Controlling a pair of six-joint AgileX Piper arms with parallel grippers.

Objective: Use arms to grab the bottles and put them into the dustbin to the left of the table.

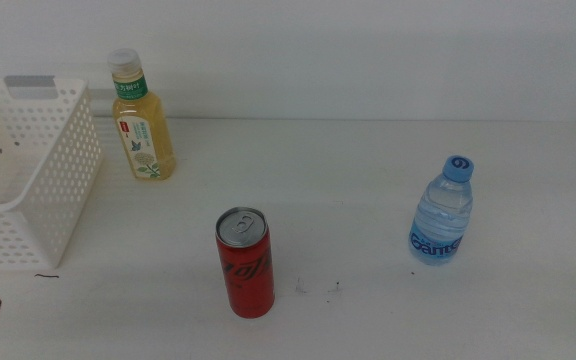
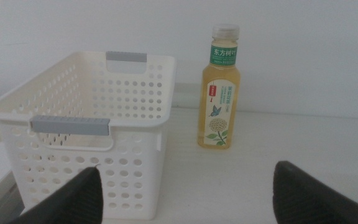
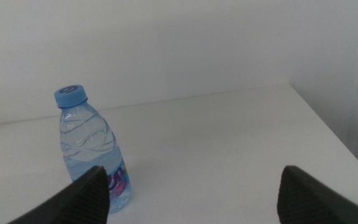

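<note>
White table point(image 1: 368, 170), nothing grasped yet. Left gripper point(image 2: 185, 199) spread wide, empty; just ahead, dustbin point(image 2: 79, 99) and yellow tea bottle point(image 2: 221, 93) beside it. Right gripper point(image 3: 191, 199) likewise parted, water bottle point(image 3: 92, 149) ahead off one jaw. Red can point(image 1: 245, 262) untouched. Next, probably: reach forward, centre, close.

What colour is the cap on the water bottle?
Light blue; the cap of the water bottle shows best in the right wrist view.

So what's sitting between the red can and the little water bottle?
Nothing. In the middle view, only bare table with a few dark specks lies between the red can and the water bottle.
</note>
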